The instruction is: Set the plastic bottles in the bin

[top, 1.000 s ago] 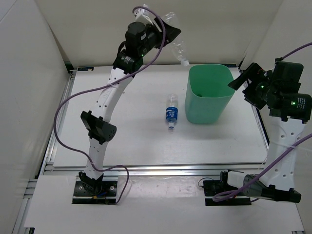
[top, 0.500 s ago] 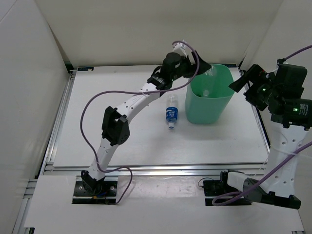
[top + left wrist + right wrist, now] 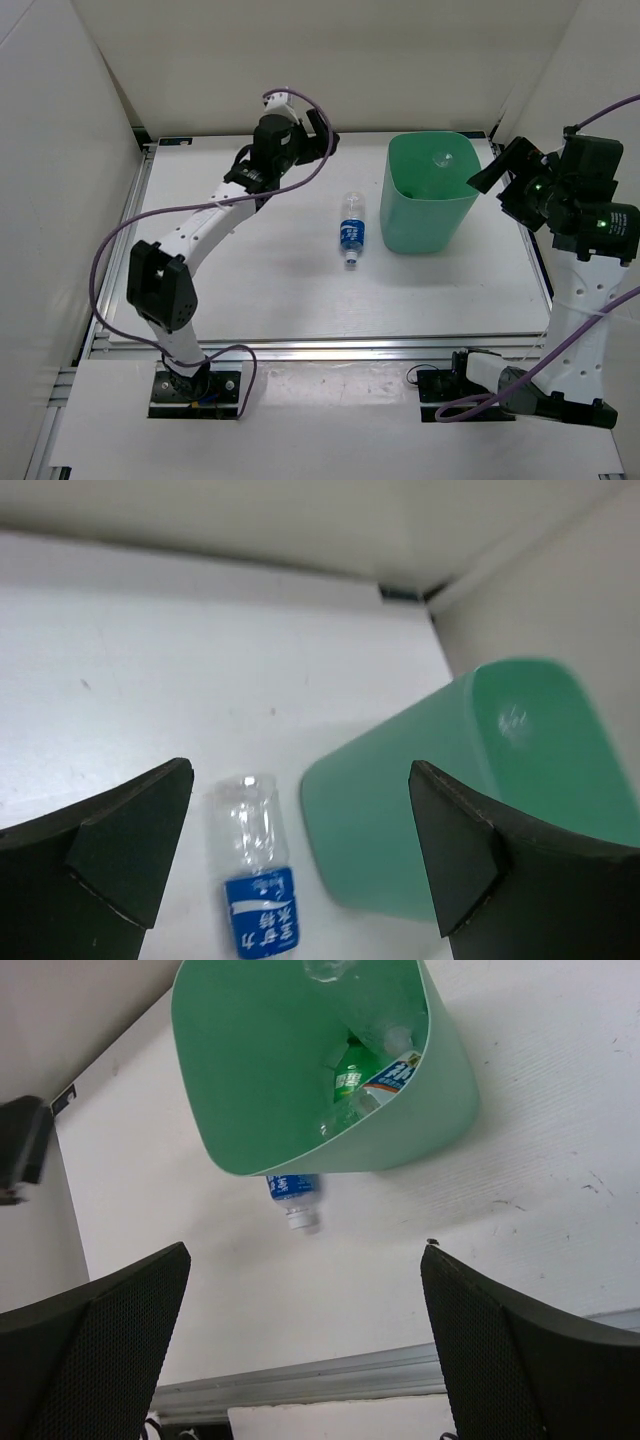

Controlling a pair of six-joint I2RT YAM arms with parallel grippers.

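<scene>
White walls close in a white table [image 3: 250, 280] on three sides. On it, at about 2 o'clock from the middle, stands the tall mint-green plastic bin [image 3: 420, 220], upright.

What is new concerns the left gripper [image 3: 325, 140]. One second ago it holds a plain clear plastic bottle [image 3: 441, 157] high at 12 o'clock; half a second ago it reaches over the bin's rim. Now it is back at 11 o'clock, well apart from the bin, its jaws spread wide with nothing between them. The clear bottle is inside the bin, at the far side. The right gripper [image 3: 500, 170] hovers at 3 o'clock, just beside the bin, also fully open and empty, in the same place as before.

Inside the bin the right wrist view also shows a small green plastic bottle [image 3: 350, 1078] and a clear bottle with a blue-and-white label [image 3: 395, 1075], lying together at the bottom.

One small clear bottle with a blue label [image 3: 350, 232] lies flat on the table at the middle, near the bin at its 9 o'clock, cap toward 6 o'clock. I judge three bottles are done and this one is the last to fetch.
</scene>
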